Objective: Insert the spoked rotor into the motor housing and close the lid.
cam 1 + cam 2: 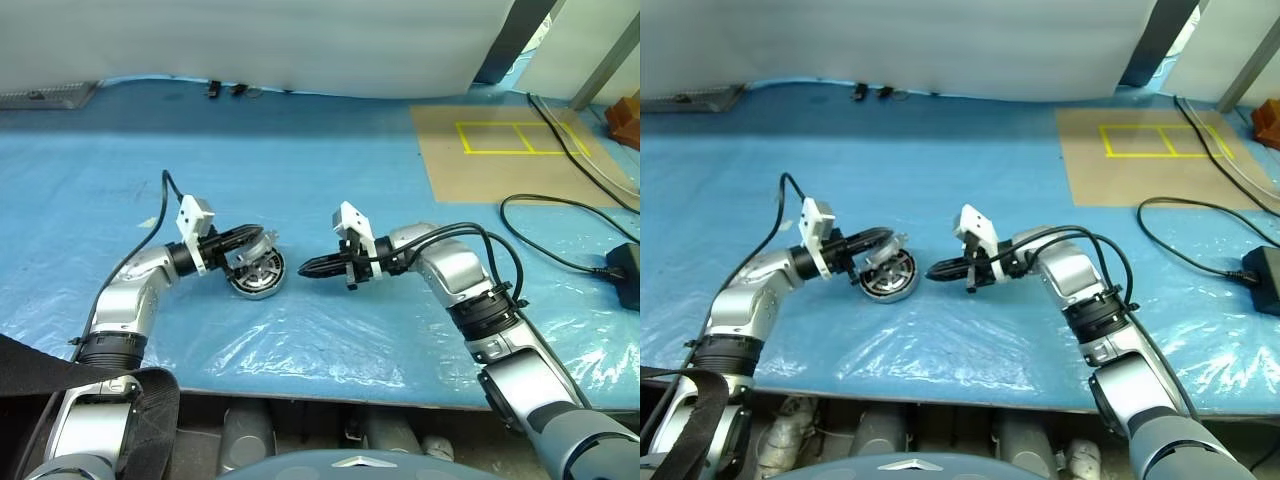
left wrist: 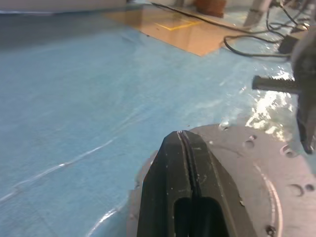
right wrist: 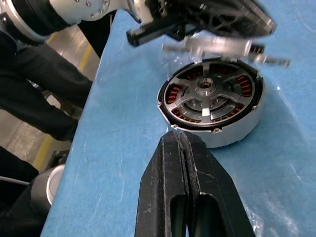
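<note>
The motor housing (image 1: 256, 280) stands on the blue sheet, its copper windings showing in the right wrist view. The spoked rotor (image 3: 205, 91) sits inside the motor housing (image 3: 237, 133). The lid (image 2: 256, 168) is a grey disc tilted over the housing's far rim (image 3: 222, 47). My left gripper (image 1: 262, 233) lies across the top of the lid, fingers shut (image 2: 181, 136); whether it grips the lid I cannot tell. My right gripper (image 1: 305, 268) points left at the housing from a short way off, shut and empty (image 3: 177, 136).
A brown board with a yellow taped rectangle (image 1: 500, 150) lies at the back right. Black cables and a power adapter (image 1: 625, 265) lie at the right. The table's front edge (image 1: 330, 385) runs just below both arms.
</note>
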{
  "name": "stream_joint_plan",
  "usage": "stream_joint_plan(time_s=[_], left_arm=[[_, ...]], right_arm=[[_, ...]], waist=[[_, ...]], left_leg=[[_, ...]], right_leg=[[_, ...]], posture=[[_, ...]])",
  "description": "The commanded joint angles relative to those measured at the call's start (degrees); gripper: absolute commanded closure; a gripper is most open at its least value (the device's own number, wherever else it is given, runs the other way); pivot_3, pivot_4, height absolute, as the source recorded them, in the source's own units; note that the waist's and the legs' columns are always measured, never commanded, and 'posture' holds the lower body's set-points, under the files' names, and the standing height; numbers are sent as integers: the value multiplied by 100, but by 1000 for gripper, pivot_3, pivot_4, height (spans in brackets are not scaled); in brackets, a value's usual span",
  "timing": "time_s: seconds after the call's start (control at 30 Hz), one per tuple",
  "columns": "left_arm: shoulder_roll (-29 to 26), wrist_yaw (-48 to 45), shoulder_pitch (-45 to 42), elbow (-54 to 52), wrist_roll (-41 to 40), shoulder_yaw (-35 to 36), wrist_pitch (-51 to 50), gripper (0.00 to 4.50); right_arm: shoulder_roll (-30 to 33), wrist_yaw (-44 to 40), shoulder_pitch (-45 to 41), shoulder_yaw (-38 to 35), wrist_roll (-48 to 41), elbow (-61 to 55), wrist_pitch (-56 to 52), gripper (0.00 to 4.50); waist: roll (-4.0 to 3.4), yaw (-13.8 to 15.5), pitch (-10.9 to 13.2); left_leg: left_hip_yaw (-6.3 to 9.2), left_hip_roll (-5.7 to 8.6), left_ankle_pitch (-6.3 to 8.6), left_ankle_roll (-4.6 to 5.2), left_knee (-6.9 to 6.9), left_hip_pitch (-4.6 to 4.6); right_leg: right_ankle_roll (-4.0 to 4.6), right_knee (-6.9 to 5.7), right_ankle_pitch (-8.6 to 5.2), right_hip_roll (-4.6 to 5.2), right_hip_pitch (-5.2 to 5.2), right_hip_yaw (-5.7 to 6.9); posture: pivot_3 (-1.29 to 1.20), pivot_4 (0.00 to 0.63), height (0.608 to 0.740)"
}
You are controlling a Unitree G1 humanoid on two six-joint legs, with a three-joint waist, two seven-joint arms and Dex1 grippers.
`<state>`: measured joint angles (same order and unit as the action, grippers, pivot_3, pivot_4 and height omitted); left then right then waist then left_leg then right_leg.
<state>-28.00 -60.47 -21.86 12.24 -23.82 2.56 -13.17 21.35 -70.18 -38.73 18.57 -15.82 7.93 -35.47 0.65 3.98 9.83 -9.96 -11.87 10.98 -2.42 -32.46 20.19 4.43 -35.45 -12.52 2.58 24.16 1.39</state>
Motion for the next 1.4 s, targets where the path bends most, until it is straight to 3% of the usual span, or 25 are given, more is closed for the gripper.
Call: stream_joint_plan(time_s=[0.03,0.27,0.5,0.6,0.97,1.23,1.4], left_arm=[[-199,-66,147,-557,211,-302,-160,4500],[-471,7,885,-1140,522,-604,-159,4500],[-261,750,1522,-1767,229,123,168,4500],[-167,1068,1827,-2034,176,394,301,4500],[277,1998,3744,-3437,78,1019,470,4500],[506,2365,4526,-3911,67,1117,577,4500],[537,2478,4622,-3941,64,1121,627,4500]], right_arm=[[-171,184,-214,-265,-204,-90,36,4488],[-819,907,-420,-448,-149,270,163,4488],[-1247,1415,-637,-295,224,871,709,4488],[-1406,1520,-773,-235,392,1211,934,3905],[-1961,1230,-1182,248,856,2186,1438,42],[-2084,1202,-1221,594,1352,2687,2008,42],[-2149,1202,-1270,627,1584,2974,2391,1511]], waist=[[0,-3,0],[-2,-19,0],[-4,-30,1],[-4,-85,1],[-4,-180,4],[-5,-164,5],[-5,-173,5]], left_leg=[[0,0,0,0,0,0],[-2,0,-1,-2,14,-2],[-3,0,0,-2,13,-5],[-3,0,0,-2,15,-3],[-3,-8,3,0,34,10],[-3,-14,15,21,35,9],[-4,-15,15,21,35,4]], right_leg=[[0,0,0,0,0,0],[1,5,-1,0,5,-1],[0,6,-1,2,4,-2],[0,7,-2,0,6,-1],[1,43,-1,-6,9,3],[0,45,-1,-6,7,5],[1,44,-1,-7,6,5]], posture=[[0,150,740],[0,150,740],[0,150,740],[0,150,740],[0,150,740],[0,150,740],[0,150,740]])
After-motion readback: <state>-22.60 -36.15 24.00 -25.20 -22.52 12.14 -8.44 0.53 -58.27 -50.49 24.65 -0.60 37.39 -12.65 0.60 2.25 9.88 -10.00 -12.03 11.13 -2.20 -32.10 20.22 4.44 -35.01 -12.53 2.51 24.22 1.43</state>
